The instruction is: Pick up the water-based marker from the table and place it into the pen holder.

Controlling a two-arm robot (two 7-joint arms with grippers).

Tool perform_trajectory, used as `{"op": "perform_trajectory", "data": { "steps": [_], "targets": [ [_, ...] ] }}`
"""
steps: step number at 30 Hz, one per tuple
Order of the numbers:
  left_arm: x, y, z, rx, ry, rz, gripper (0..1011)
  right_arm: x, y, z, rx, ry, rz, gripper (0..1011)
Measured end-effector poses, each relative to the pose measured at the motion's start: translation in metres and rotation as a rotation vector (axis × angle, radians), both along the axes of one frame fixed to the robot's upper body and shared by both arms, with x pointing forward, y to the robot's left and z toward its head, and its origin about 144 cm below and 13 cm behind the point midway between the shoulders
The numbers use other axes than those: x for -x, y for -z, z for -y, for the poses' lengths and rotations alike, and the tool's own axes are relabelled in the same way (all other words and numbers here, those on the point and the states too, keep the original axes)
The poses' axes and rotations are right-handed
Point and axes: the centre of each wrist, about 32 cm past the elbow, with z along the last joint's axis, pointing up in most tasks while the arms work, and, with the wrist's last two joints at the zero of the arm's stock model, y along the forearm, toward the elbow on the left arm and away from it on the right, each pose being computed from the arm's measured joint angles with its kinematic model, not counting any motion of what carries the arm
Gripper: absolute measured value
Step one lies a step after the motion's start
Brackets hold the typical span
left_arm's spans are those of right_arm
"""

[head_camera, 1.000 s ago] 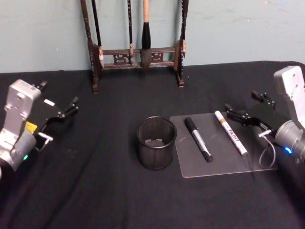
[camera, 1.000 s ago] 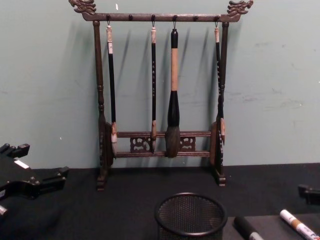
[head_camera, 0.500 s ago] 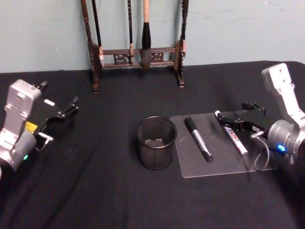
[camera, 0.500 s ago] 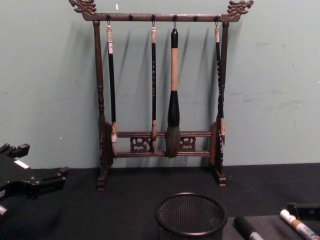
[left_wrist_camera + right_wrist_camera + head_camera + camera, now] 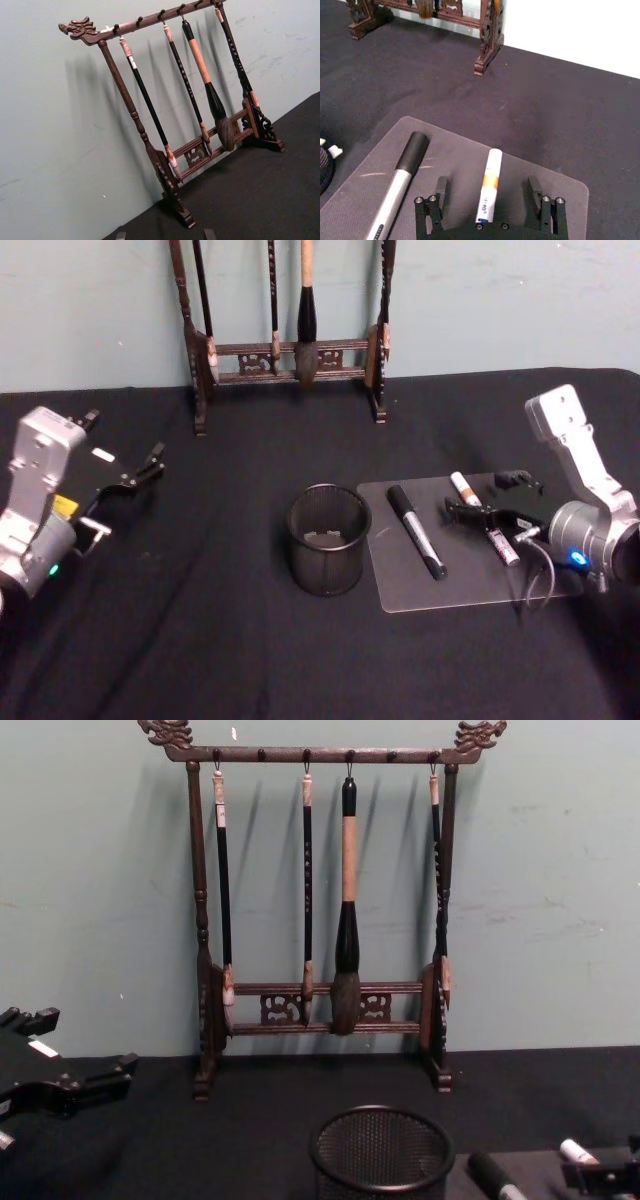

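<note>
One white marker (image 5: 493, 167) between right hand (image 5: 488, 182) fingers (image 5: 441, 187).

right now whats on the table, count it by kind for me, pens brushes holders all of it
markers: 2, the white marker and the black-capped marker
pen holder: 1
brush rack: 1
hanging brushes: 4
clear mat: 1
total: 9

The pen holder's (image 5: 328, 540) mouth is open above, with bare counter (image 5: 200, 640) toward the front edge; a black marker (image 5: 416, 531) lies beside it on the mat (image 5: 470, 585), the brush rack (image 5: 290, 355) at the back edge.
</note>
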Motion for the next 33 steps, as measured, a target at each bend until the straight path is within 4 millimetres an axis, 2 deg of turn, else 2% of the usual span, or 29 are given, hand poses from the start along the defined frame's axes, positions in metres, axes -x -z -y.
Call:
{"op": "perform_trajectory", "data": {
  "steps": [33],
  "targets": [
    [0.0,0.0,0.0,0.0,0.0,0.0,1001,0.0018,0.0088,0.0001,0.009,-0.002,-0.019,1002]
  ]
}}
